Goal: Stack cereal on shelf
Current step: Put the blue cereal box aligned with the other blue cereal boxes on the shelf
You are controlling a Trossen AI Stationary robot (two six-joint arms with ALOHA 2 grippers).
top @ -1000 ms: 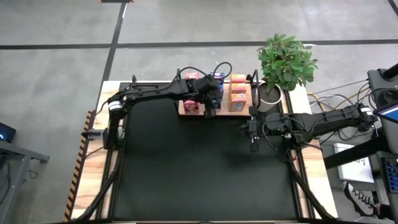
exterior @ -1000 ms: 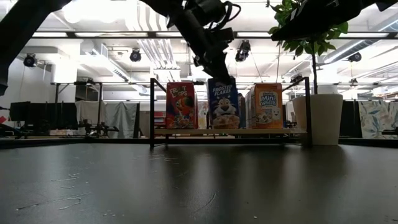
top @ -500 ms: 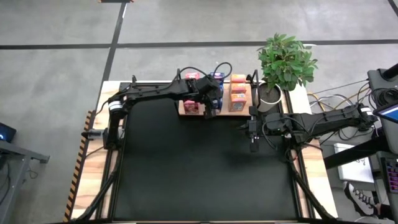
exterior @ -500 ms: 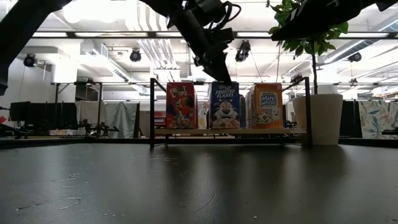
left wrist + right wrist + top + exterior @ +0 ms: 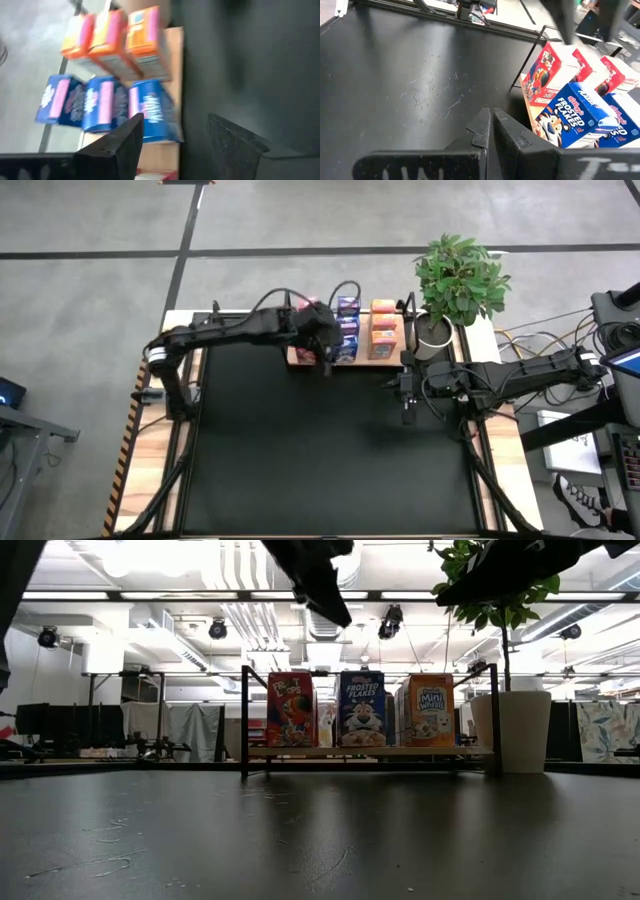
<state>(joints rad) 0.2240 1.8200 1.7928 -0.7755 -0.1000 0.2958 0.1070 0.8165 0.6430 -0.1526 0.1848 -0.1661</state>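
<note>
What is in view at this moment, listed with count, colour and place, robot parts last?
Small red cereal boxes: three, in a row on the shelf's left part as seen from above.
Small blue cereal boxes: three, in the middle row.
Small orange cereal boxes: three, in the right row, nearest the plant.
Light-wood shelf board with thin black frame: one, at the table's far edge.
Green potted plant in a white pot: one, right of the shelf.
Black tabletop: one, bare in front of the shelf.
Left gripper: open, empty, above the shelf's front edge.
Right gripper: shut, empty, over the table's right side.
</note>
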